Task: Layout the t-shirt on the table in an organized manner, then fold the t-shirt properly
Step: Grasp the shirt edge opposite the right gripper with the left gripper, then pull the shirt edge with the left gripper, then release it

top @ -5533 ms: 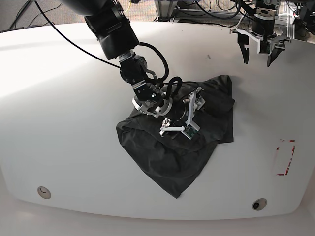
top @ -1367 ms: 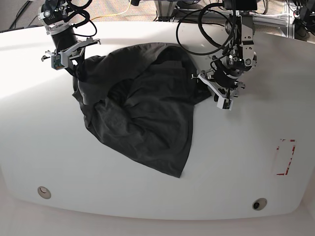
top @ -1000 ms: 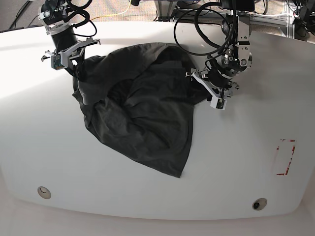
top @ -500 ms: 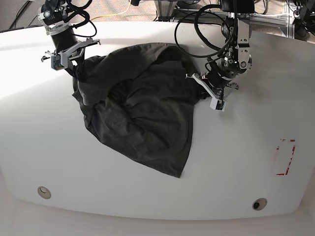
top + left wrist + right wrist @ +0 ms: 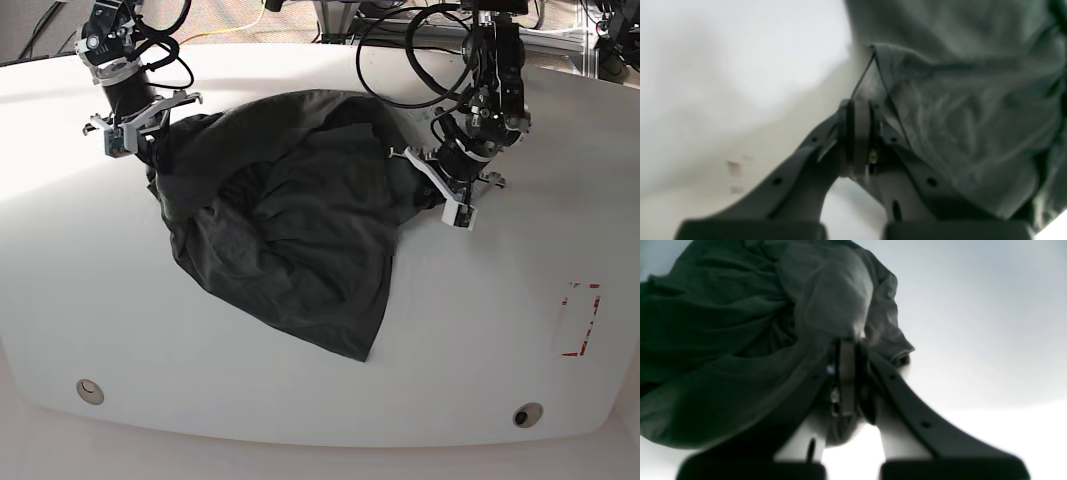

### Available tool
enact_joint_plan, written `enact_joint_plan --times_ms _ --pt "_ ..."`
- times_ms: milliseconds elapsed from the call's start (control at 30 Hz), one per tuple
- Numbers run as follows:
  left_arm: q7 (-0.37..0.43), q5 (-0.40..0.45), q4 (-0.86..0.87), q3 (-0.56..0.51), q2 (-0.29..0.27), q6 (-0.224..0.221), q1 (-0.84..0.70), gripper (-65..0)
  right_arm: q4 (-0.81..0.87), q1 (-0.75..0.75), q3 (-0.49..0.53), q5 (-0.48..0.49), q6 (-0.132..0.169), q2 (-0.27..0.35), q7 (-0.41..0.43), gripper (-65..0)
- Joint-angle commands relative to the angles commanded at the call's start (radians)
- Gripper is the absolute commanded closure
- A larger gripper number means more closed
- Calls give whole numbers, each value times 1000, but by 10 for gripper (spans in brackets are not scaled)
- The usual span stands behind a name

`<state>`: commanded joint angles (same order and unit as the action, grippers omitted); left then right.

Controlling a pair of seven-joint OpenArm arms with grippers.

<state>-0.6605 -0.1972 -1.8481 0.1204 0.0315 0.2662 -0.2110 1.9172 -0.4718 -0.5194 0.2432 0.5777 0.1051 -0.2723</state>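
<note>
The plain dark charcoal-grey cloth t-shirt (image 5: pixel 290 240) lies rumpled across the far middle of the large smooth white bench (image 5: pixel 120 320), stretched between the two arms and tapering to a point toward the near edge. The left hand (image 5: pixel 452 190), on the right of the base view, is closed on the shirt's right-hand edge; its wrist view shows the fingers (image 5: pixel 857 133) pressed together with grey cloth (image 5: pixel 967 110) bunched beside them and white bench (image 5: pixel 723 66) on the other side. The right hand (image 5: pixel 140 130), at the far left, is likewise closed on a fold of the shirt (image 5: pixel 740 340), the cloth bulging over its meeting fingers (image 5: pixel 846 373). Black cables (image 5: pixel 420 50) loop above the far edge of the bench behind the left arm, close to the shirt's upper hem. Along the near edge sit two small round grommet holes (image 5: pixel 89 390) (image 5: pixel 526 414), well apart from the cloth, and a red dashed rectangle mark (image 5: pixel 578 320) lies toward the right edge. Bare white surface lies open to the left, right and front of the shirt.
</note>
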Motion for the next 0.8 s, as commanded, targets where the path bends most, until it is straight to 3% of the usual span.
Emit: enact_joint_plan --times_ms 200,467,733,800 --pt "-60 -3 -48 143 41 5 -28 0 -43 68 -43 0 6 2 -2 0" --pt "-86 -3 -77 285 49 5 -110 0 -63 124 -94 -2 8 9 -58 -2" --pt "-87 -5 -80 327 46 8 -242 0 -55 107 -120 0 8 0 -95 -2" --pt "-87 -5 -80 327 43 26 -275 0 -55 81 -118 0 8 0 -94 -2"
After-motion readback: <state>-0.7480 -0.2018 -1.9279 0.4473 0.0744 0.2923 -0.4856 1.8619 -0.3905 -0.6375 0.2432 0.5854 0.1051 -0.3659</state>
